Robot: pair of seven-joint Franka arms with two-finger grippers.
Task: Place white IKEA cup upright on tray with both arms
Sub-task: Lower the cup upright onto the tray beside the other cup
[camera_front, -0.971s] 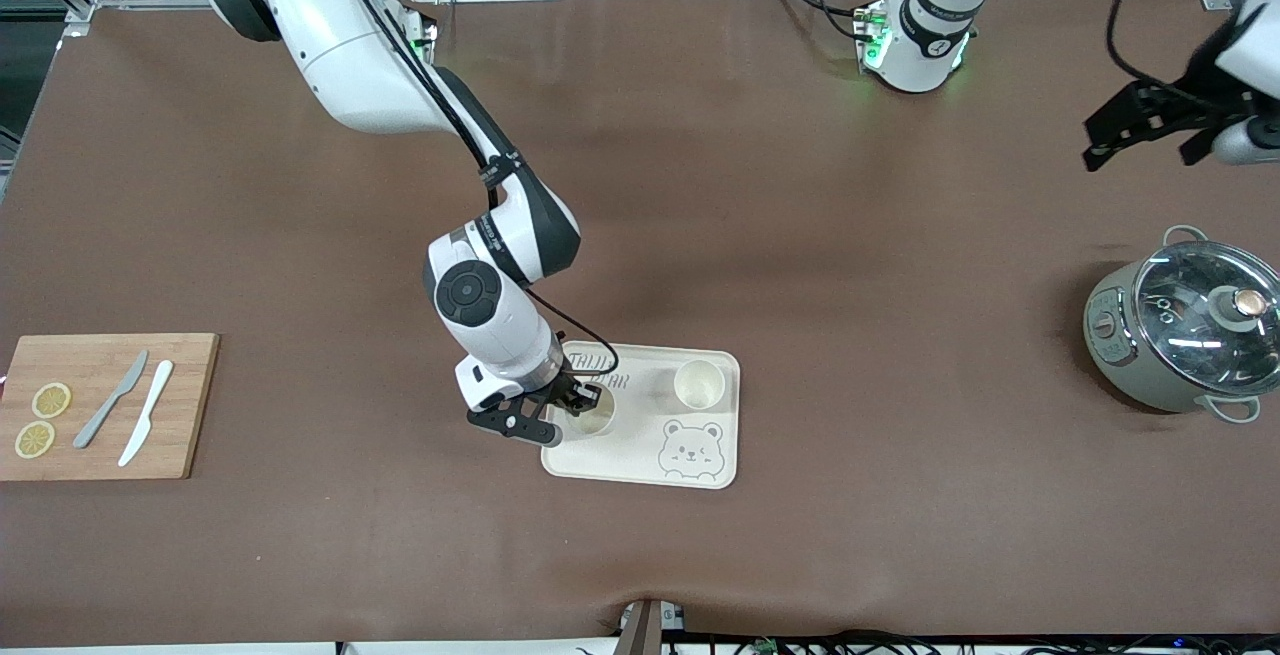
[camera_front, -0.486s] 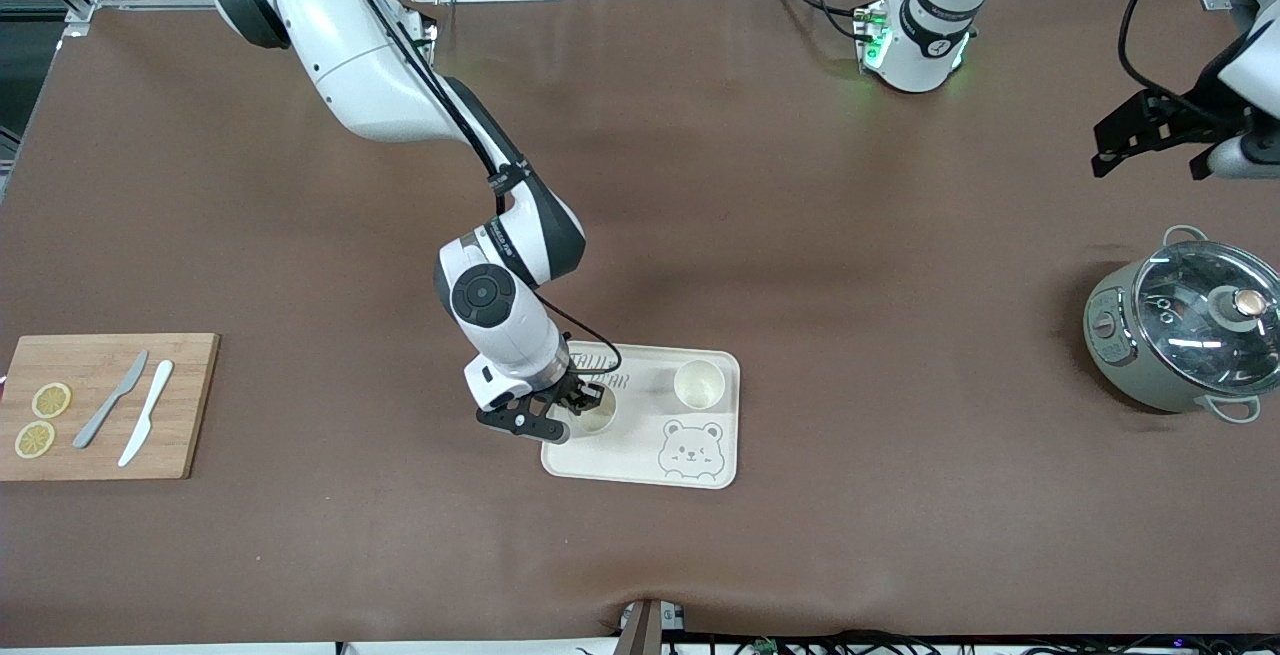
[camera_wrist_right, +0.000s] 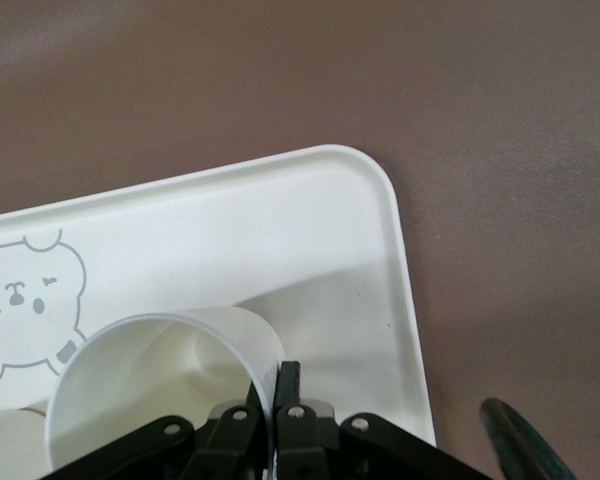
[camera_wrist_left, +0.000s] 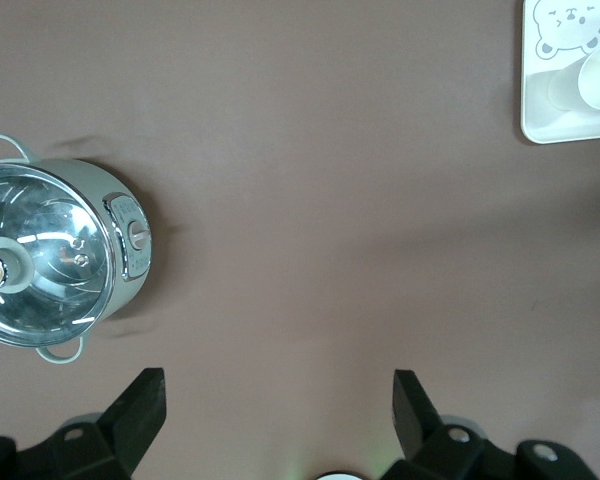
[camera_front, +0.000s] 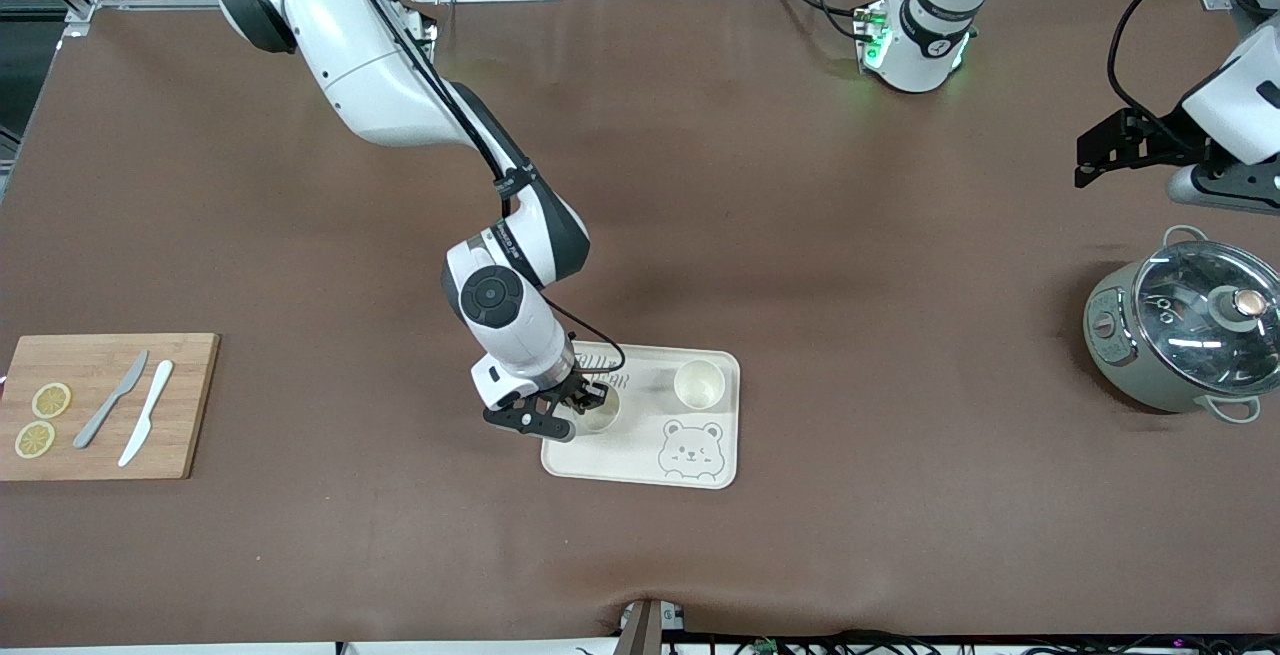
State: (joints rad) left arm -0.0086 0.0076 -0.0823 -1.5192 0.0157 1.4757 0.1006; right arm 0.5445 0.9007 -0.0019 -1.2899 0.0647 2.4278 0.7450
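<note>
The cream tray (camera_front: 640, 460) with a bear face lies at mid-table, near the front camera. My right gripper (camera_front: 590, 401) is over the tray's end toward the right arm. It is shut on the rim of an upright white cup (camera_front: 600, 419). The right wrist view shows my right gripper (camera_wrist_right: 273, 385) pinching the cup (camera_wrist_right: 160, 370) wall above the tray (camera_wrist_right: 310, 230). I cannot tell whether the cup's base touches the tray. A second white cup (camera_front: 698, 383) stands upright on the tray. My left gripper (camera_front: 1088, 160) is open and empty, high over bare table near the pot; its own view shows it (camera_wrist_left: 278, 395) too.
A grey pot with a glass lid (camera_front: 1185, 335) stands at the left arm's end of the table and shows in the left wrist view (camera_wrist_left: 50, 255). A wooden cutting board (camera_front: 190, 405) with two knives and lemon slices lies at the right arm's end.
My right gripper has shifted slightly toward the left arm's end over the tray, still holding the cup. My left gripper has turned and moved a little above the pot's end.
</note>
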